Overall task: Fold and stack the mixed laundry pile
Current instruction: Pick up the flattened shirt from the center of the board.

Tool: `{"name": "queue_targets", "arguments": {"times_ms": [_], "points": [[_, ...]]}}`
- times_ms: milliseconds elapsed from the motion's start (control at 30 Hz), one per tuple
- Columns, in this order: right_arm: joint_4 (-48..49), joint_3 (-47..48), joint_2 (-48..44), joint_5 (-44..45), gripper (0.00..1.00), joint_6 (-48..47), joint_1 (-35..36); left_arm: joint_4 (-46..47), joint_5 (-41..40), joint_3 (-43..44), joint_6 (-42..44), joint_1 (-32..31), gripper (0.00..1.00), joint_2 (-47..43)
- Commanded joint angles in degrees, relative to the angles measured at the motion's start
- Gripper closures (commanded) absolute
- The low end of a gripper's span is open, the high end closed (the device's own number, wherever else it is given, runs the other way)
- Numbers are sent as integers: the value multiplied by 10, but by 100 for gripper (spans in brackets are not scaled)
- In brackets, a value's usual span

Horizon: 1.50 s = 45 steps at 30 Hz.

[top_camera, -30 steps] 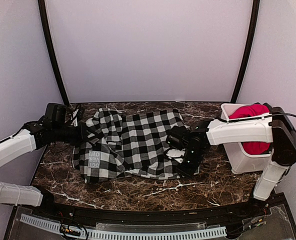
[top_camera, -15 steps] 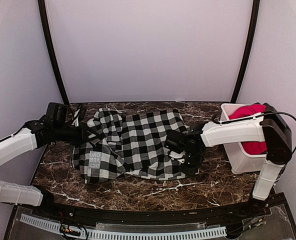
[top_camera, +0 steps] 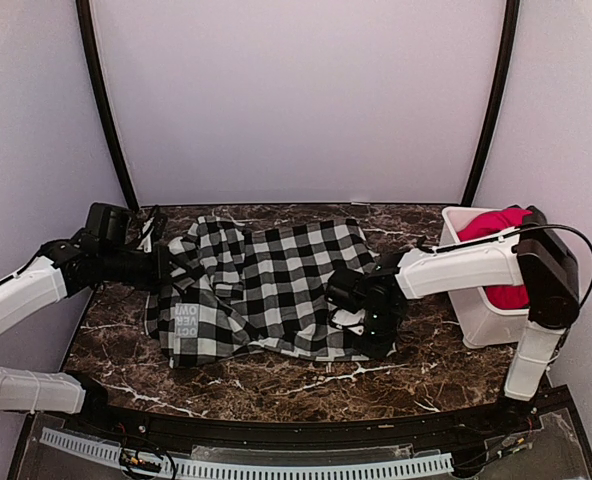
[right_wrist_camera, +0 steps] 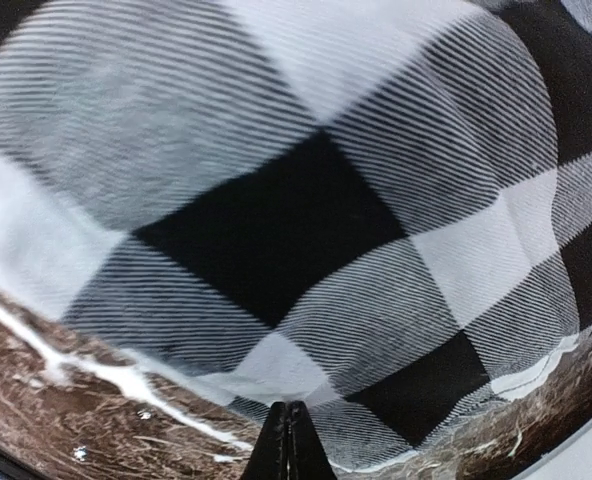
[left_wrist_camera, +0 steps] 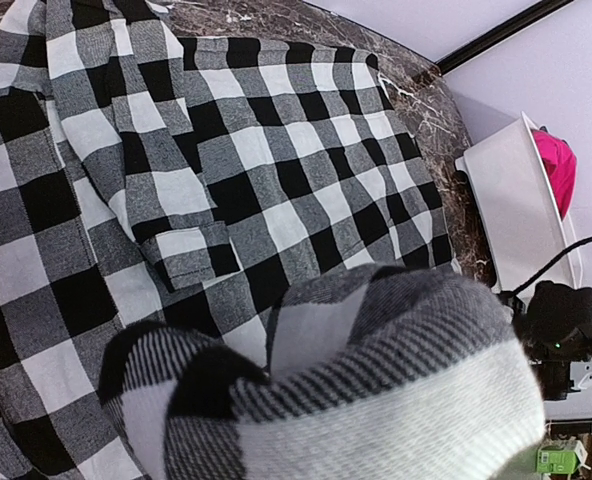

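The black-and-white checked garment (top_camera: 266, 280) lies spread on the marble table, with its white lettering (top_camera: 188, 322) at the front left. My left gripper (top_camera: 172, 266) is at the garment's left edge. In the left wrist view a bunched fold of the checked cloth (left_wrist_camera: 356, 400) hides the fingers. My right gripper (top_camera: 374, 325) is at the garment's front right edge. In the right wrist view its tips (right_wrist_camera: 288, 415) are shut together on the edge of the cloth (right_wrist_camera: 276, 230). The red garment (top_camera: 498, 224) sits in the white bin (top_camera: 481, 322).
The white bin stands at the right edge of the table, close behind my right arm. It shows in the left wrist view (left_wrist_camera: 511, 210) with the red cloth (left_wrist_camera: 556, 165) in it. Bare marble (top_camera: 306, 375) lies in front of the garment. Black frame posts rise at the back corners.
My right gripper has moved a little to the left, drawing the garment's right edge inward. The left arm has barely moved.
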Motion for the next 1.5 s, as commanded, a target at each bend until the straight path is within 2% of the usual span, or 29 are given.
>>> {"name": "queue_targets", "arguments": {"times_ms": [0, 233, 267, 333, 400, 533, 667, 867, 933, 1067, 1167, 1333, 1467], "points": [[-9, -1, -39, -38, 100, 8, 43, -75, -29, 35, 27, 7, 100, -15], [-27, 11, -72, -2, 100, 37, 45, -167, -85, 68, 54, 25, 100, -50], [-30, 12, -71, 0, 96, 47, 36, -176, -93, 76, 59, 31, 100, -50], [-24, 10, -72, -14, 73, 69, 9, -199, -116, 84, 66, 47, 100, -50], [-1, 1, -88, -48, 60, 85, -7, -206, -123, 87, 69, 65, 100, -44], [42, -21, -130, -114, 51, 88, -10, -198, -110, 84, 71, 80, 100, -14], [59, -34, -143, -113, 48, 68, 15, -166, -72, 75, 70, 82, 100, 10], [51, -2, -70, -54, 47, 43, 21, -87, 8, 32, 6, 81, 100, 35], [59, 6, -54, -58, 46, 35, 21, -47, 29, -23, -43, 81, 100, 36], [71, 8, -26, -65, 46, 22, 19, 21, 15, -96, -130, 80, 100, 37], [75, -1, -3, -61, 48, 12, 14, 44, -7, -110, -170, 79, 100, 66], [89, -7, 25, -79, 63, -4, 12, 31, -72, -85, -202, 78, 100, 152], [101, 1, 38, -111, 86, -10, 13, -6, -113, -42, -194, 82, 100, 226]]}}
